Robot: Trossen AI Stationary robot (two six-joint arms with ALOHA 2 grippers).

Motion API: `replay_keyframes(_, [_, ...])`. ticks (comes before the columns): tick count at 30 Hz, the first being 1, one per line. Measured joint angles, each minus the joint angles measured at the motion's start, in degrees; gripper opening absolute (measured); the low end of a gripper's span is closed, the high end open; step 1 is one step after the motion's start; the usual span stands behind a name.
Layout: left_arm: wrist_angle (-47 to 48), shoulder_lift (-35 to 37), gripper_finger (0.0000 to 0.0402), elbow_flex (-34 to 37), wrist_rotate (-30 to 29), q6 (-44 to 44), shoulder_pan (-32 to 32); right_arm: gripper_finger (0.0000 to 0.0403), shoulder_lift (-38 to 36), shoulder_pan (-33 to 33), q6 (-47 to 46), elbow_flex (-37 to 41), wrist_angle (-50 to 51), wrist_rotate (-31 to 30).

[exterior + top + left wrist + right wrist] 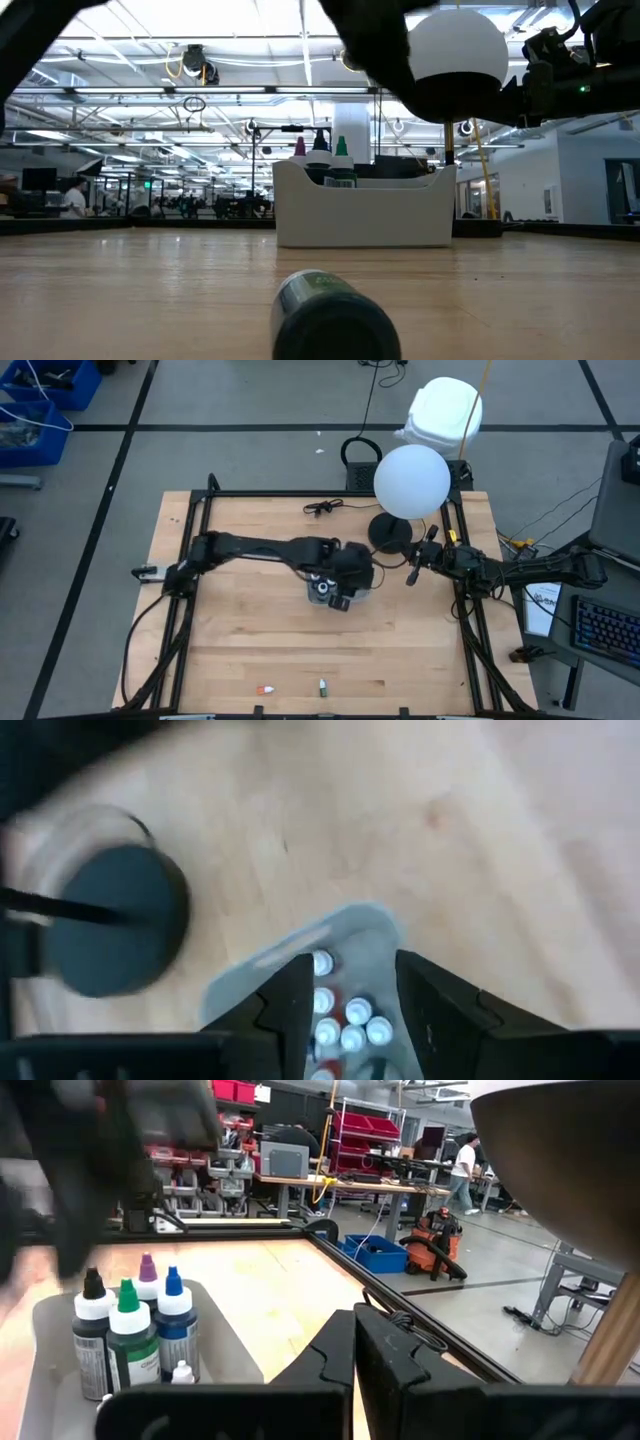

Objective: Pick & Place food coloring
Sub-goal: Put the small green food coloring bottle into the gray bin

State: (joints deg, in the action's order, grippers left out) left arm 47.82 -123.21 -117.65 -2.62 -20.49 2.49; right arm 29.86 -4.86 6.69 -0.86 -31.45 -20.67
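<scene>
Food coloring (130, 1335) stands in tray (365, 210) — left gripper (350, 1005) above.

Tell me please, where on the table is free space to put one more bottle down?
The widest bare wood lies between the grey tray and the two small bottles, orange and green, at the near edge. The strip left of the left arm's elbow is taken up by the frame rails and a cable. It is crowded around the tray, where the left gripper hangs open, and by the lamp base.
</scene>
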Motion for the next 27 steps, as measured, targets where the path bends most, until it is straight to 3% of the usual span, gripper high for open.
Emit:
replay_keyframes(10, [15.11, 21.27, 0.0142, -0.19, -7.21, 10.74, 4.43, 0.0, 0.01, 0.09, -0.21, 0.0, -0.32, 0.17])
replay_keyframes(15, [19.17, 30.97, 0.0077, 4.07, -18.14, 23.51, 11.39, 0.0, 0.01, 0.1, -1.43, 0.0, -0.43, 1.82])
replay_keyframes(19, [19.83, 38.77, 0.001, 11.2, -26.39, 34.24, 20.51, 0.0, -0.01, 0.11, -1.5, 0.0, -0.42, 3.02])
replay_keyframes(27, [17.26, 57.96, 0.0005, 39.05, -44.16, 63.15, 40.95, 0.0, 0.0, 0.09, -4.32, -0.02, -0.43, 3.04])
